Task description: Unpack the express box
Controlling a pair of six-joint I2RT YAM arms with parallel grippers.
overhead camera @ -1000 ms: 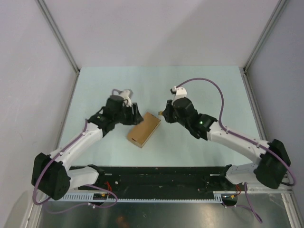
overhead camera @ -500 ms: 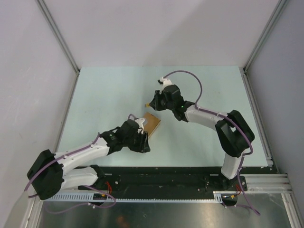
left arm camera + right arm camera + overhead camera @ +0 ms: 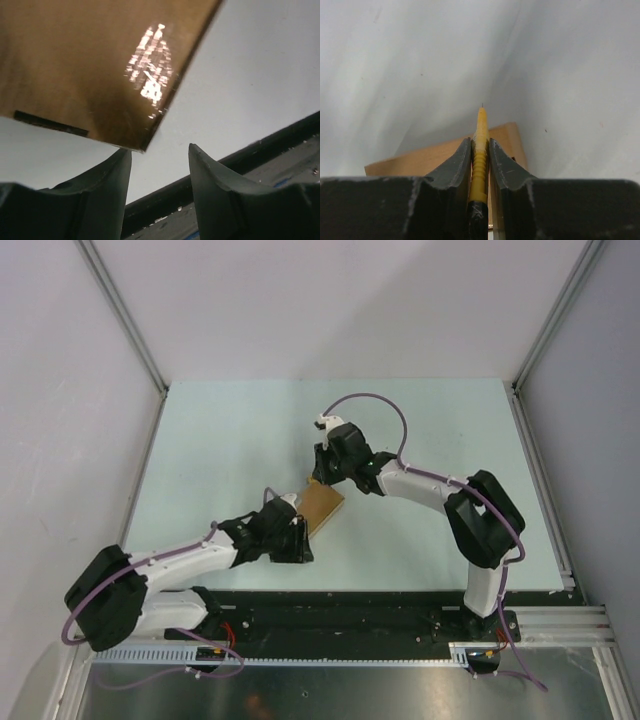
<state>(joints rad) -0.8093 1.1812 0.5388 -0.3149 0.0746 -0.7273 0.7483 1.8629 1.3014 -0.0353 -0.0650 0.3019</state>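
The express box (image 3: 324, 506) is a small brown carton lying on the pale green table, slanted. In the left wrist view the express box (image 3: 85, 60) fills the upper left, its near corner just above my left finger (image 3: 105, 195). My left gripper (image 3: 296, 542) is open at the box's near end, with nothing between the jaws (image 3: 159, 150). My right gripper (image 3: 322, 474) is over the box's far end, shut on the yellow-and-black utility knife (image 3: 480, 150). The knife's tip points past the box's edge (image 3: 507, 137).
The black base rail (image 3: 340, 605) runs along the table's near edge, right behind the left gripper; it also shows in the left wrist view (image 3: 260, 150). Grey walls with metal posts (image 3: 120, 315) enclose the table on three sides.
My right gripper has moved left and down with the knife, over the box's far end. My left arm swung from the box's far left side to its near end and is still moving.
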